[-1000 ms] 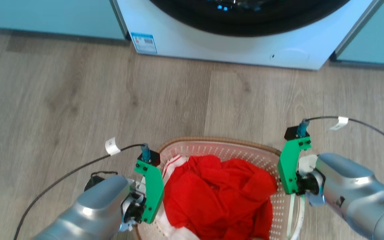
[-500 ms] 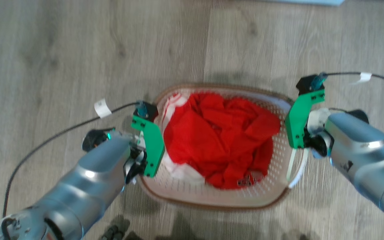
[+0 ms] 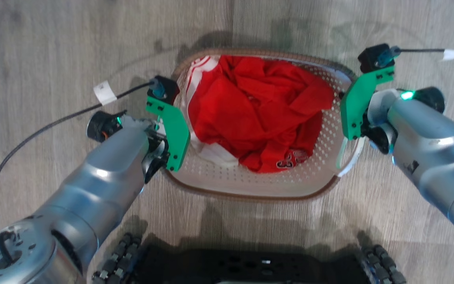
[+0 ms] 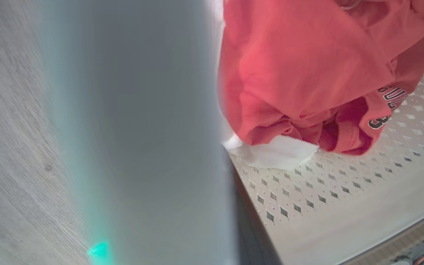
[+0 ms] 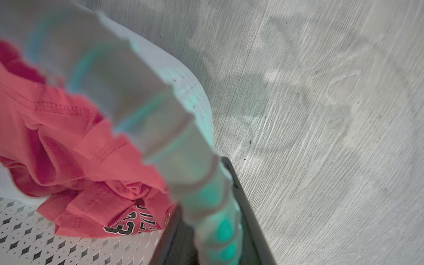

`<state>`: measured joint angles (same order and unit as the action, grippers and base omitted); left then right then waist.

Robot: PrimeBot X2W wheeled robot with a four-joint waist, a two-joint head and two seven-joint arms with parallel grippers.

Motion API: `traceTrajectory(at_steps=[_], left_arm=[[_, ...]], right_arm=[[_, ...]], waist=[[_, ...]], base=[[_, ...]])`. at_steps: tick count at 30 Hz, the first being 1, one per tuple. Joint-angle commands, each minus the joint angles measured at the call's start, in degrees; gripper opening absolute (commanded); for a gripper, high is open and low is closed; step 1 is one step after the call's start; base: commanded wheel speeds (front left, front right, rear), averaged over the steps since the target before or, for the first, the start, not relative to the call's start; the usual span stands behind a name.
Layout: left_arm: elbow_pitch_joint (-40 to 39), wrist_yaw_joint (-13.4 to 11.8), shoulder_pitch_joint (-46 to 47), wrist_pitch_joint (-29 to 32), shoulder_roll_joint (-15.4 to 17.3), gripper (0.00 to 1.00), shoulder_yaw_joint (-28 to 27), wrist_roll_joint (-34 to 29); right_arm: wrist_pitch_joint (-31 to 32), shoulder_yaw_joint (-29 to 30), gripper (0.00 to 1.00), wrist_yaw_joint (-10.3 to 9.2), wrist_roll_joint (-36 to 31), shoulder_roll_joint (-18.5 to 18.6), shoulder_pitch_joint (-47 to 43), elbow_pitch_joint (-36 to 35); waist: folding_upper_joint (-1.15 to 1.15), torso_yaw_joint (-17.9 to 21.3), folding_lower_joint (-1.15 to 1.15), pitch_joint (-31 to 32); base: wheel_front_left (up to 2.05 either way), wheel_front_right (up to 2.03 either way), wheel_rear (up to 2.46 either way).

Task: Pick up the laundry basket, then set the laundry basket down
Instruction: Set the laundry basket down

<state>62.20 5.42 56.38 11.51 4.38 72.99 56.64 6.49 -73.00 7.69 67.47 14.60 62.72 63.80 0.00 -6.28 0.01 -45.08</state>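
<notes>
- Head camera has tilted down; laundry basket (image 3: 231,179) now central.
- Jaws of left gripper (image 3: 160,156) and right gripper (image 5: 206,198) clamp its side handles (image 5: 142,110).
- Likely light, stiff plastic; lift level.

Home: wood-plank floor (image 3: 53,47), laundry basket (image 3: 231,179) of clothes (image 3: 258,110).

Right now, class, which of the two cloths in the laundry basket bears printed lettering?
The red cloth, heaped on top, with lettering at its near edge; the white cloth beneath shows none.
</notes>
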Motion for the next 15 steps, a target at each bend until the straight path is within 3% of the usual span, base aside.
traceTrajectory(at_steps=[1, 15], left_arm=[[-3.04, 2.07, 0.43, -0.76, -1.47, 0.0, 0.36, -1.29], [-4.41, 2.07, 2.91, -1.82, -1.49, 0.0, 0.36, -0.16]], right_arm=[[-0.88, -0.35, 0.0, -0.2, -1.91, -0.31, 0.06, 0.35], [-1.62, -0.35, 0.0, -0.2, -4.21, 0.01, 4.4, 2.12]], waist=[[0.0, 0.38, -0.01, -2.59], [0.0, -1.33, -0.01, -6.54]], base=[[0.0, 0.0, 0.0], [0.0, 0.0, 0.0]])
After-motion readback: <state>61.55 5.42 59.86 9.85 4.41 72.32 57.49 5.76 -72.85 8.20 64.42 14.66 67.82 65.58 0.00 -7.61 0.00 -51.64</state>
